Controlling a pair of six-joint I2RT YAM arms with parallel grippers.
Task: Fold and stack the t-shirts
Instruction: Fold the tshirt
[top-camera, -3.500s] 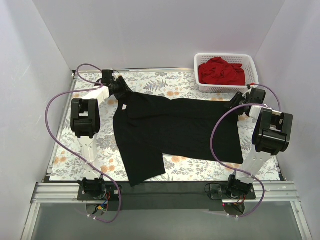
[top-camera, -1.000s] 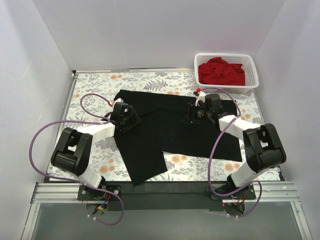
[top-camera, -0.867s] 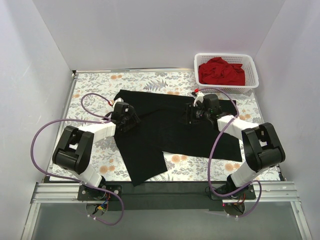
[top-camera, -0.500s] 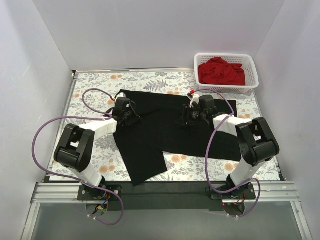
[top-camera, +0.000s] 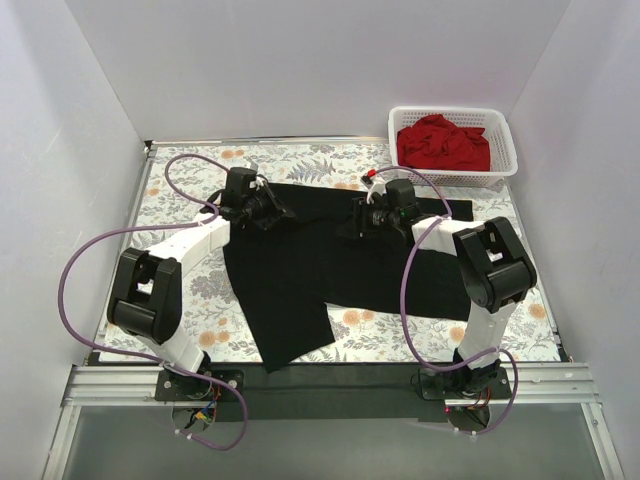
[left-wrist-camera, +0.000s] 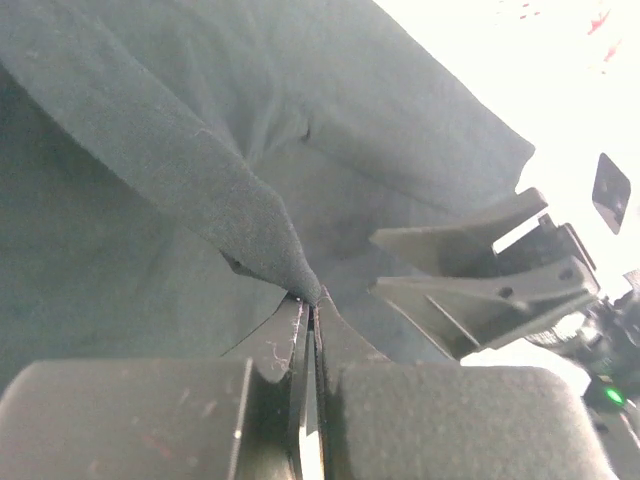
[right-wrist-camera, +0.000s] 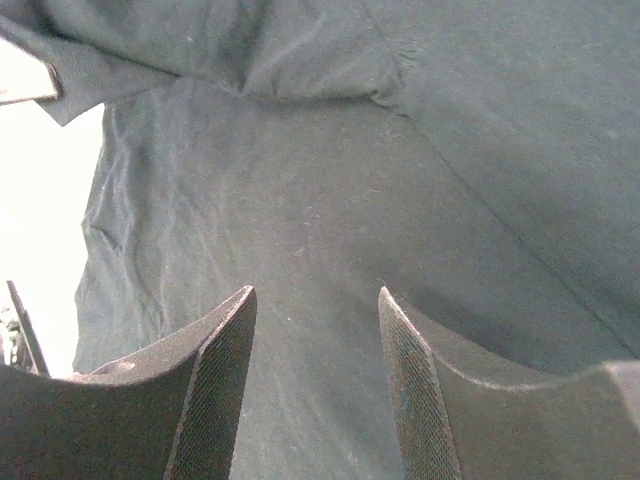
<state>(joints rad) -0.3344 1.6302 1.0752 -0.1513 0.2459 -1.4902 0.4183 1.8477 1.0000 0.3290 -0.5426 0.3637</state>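
Note:
The black t-shirt (top-camera: 340, 262) lies spread on the floral table (top-camera: 300, 160), one part hanging toward the near edge. My left gripper (top-camera: 282, 213) is at the shirt's far left part, shut on a raised ridge of its black cloth (left-wrist-camera: 250, 215); the pinch shows at the fingertips in the left wrist view (left-wrist-camera: 310, 298). My right gripper (top-camera: 354, 222) hovers open just above the shirt's far middle, and bare black cloth (right-wrist-camera: 320, 200) shows between its fingers (right-wrist-camera: 215, 370). The red t-shirt (top-camera: 443, 143) lies crumpled in the basket.
The white lattice basket (top-camera: 452, 112) stands at the far right corner of the table. White walls close in the table on three sides. Purple cables loop over the table beside each arm. The right gripper (left-wrist-camera: 480, 285) shows in the left wrist view, close by.
My left gripper has shut on the black shirt's cloth and risen. The right gripper has slid left and farther over the shirt, staying open.

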